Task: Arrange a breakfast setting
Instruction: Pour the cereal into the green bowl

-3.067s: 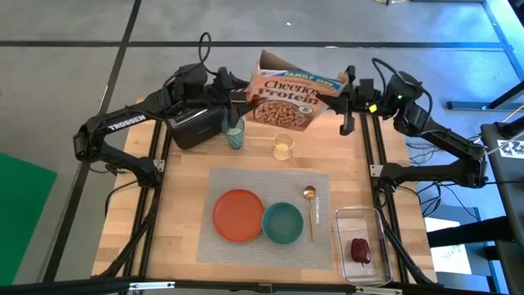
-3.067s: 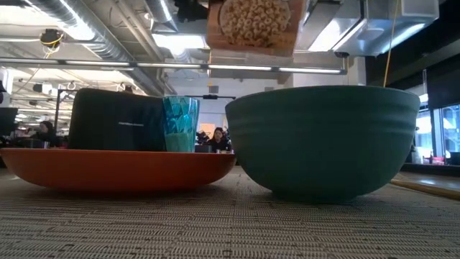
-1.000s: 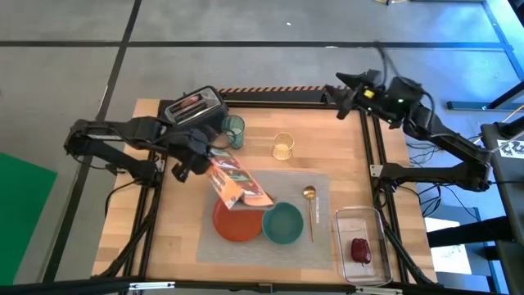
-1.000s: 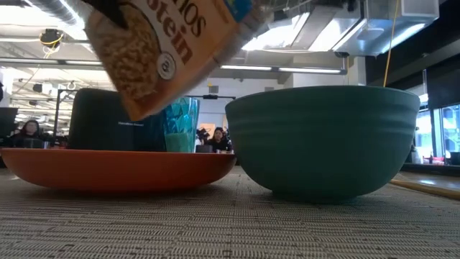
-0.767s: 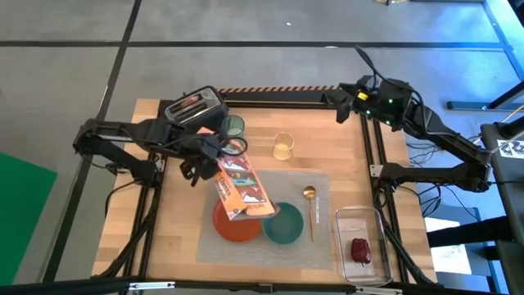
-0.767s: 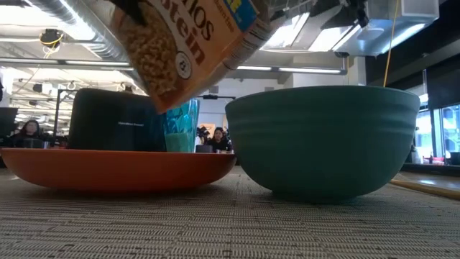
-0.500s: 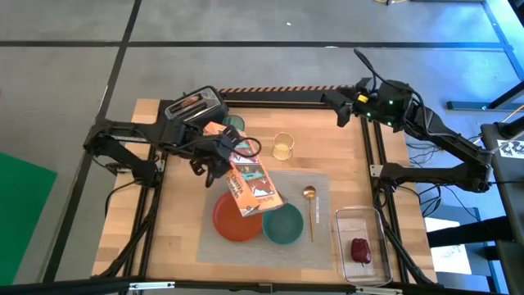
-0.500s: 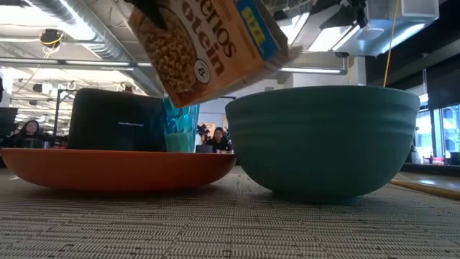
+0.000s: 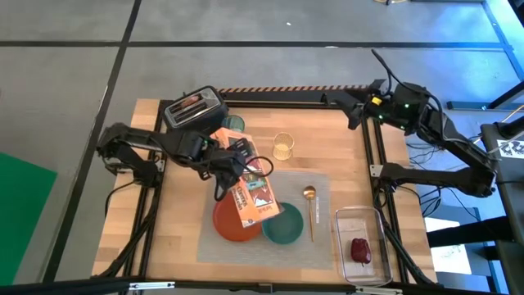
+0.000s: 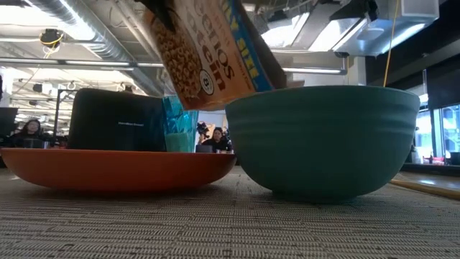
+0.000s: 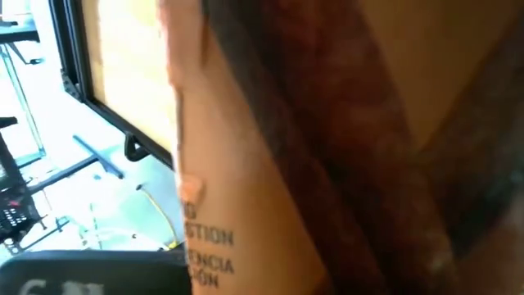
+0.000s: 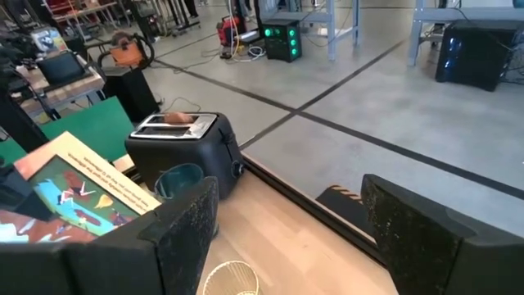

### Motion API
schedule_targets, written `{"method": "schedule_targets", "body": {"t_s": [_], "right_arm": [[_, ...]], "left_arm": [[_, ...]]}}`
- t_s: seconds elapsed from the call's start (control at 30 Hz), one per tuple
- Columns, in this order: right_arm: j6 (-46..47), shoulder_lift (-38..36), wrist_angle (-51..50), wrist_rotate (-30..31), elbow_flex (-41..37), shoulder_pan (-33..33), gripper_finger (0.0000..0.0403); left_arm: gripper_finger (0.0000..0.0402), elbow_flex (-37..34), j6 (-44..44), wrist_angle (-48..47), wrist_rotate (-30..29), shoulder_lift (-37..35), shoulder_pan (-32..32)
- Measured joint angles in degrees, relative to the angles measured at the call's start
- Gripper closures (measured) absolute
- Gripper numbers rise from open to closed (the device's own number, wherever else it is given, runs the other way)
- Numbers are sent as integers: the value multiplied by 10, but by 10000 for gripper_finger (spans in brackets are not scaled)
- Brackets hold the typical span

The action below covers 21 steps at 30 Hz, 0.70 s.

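Observation:
My left gripper [image 9: 230, 166] is shut on an orange cereal box [image 9: 254, 192], held tilted above the round orange plate [image 9: 223, 225] and the left rim of the teal bowl [image 9: 286, 227]. In the low view the box [image 10: 212, 50] hangs with its lower corner just above the bowl [image 10: 323, 140]. Plate, bowl and gold spoon [image 9: 309, 205] lie on the grey placemat [image 9: 323, 184]. The green cup [image 9: 236, 123] stands beside the toaster [image 9: 195, 111], with a toast slice [image 12: 176, 117] in its slot. My right gripper [image 9: 354, 111] hangs open at the far right corner. My left gripper holds the cereal box by its raised half [image 9: 239, 170], coming at it from the table's left. The box is lifted clear and slants down toward the bowl, lower end [image 9: 272, 213] over the bowl's left rim. In the left wrist view the box [image 11: 246, 164] hides the fingers.
A small clear glass [image 9: 282, 147] stands on the wood behind the placemat. A clear plastic tub [image 9: 360, 221] with the dark red fruit [image 9: 360, 250] sits at the near right. Bare wood lies left of the placemat.
My left gripper has carried the cereal box down and toward the table's near side, from above the back of the table to over the bowl's left rim. The box has turned and tipped steeper, its lower end now close above the bowl. The right arm has shifted slightly at the far right corner.

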Motion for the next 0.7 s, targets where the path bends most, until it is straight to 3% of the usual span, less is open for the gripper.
{"method": "schedule_targets", "body": {"t_s": [0.23, 0.7], "right_arm": [[8, -4, -8, -11, 0, 0, 114], [13, -1, -7, -42, 0, 0, 114]], "left_arm": [[287, 0, 6, 34, -26, 1, -16], [287, 0, 119, 55, -78, 1, -29]]}}
